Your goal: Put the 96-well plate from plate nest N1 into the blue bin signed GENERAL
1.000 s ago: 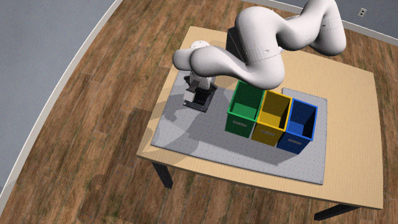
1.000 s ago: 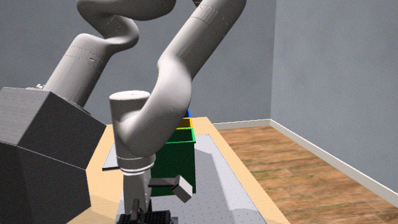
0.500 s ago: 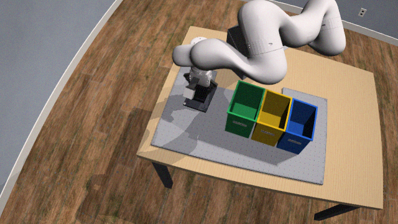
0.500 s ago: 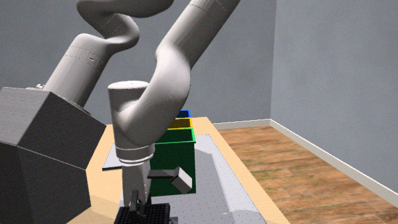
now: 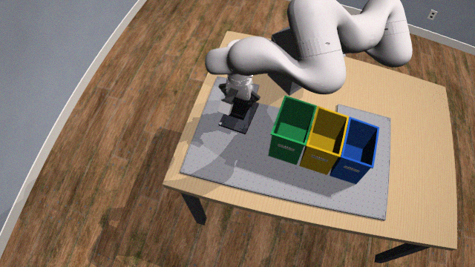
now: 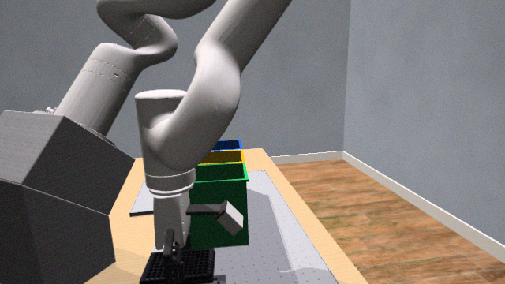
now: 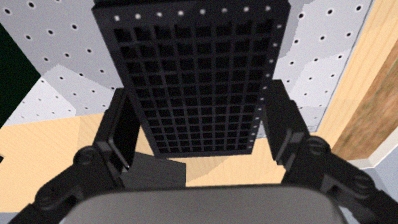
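Wrist view: fingers clamp the 96-well plate point(image 7: 192, 80) across its width, long axis pointing away.

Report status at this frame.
Tool shut on black gridded 96-well plate. Plate over the grey perforated mat. Green bin, yellow bin before blue bin.

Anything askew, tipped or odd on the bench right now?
Nothing stands out. The green bin, yellow bin and blue bin stand upright in a row on the grey mat. The gripper is shut squarely on the black 96-well plate, fingers on its long sides.
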### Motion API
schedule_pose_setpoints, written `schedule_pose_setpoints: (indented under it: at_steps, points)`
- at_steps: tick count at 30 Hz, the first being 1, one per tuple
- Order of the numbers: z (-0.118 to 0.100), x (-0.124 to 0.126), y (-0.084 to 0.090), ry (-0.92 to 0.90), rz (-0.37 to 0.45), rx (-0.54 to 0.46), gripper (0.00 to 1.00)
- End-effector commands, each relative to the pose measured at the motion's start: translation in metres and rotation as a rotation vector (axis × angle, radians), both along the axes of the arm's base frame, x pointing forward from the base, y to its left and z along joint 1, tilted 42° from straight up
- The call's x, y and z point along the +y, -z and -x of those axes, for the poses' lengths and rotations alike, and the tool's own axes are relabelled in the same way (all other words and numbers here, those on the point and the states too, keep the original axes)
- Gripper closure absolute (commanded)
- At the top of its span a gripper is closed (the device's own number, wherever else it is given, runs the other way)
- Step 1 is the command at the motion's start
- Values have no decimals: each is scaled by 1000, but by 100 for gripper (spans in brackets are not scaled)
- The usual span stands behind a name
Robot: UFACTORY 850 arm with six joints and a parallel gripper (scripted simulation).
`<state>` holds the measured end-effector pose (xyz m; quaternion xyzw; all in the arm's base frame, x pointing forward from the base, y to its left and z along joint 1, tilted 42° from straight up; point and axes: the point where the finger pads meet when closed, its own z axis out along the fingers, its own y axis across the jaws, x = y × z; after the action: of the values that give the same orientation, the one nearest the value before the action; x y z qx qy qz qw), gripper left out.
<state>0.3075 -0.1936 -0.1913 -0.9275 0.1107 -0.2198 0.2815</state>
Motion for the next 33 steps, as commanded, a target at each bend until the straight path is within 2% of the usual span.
schedule_pose_setpoints:
  at_steps: [1,33]
  points:
    - [2,-3,-4,1,1,0,100]
    - [25,-26,-40,0,1,0,100]
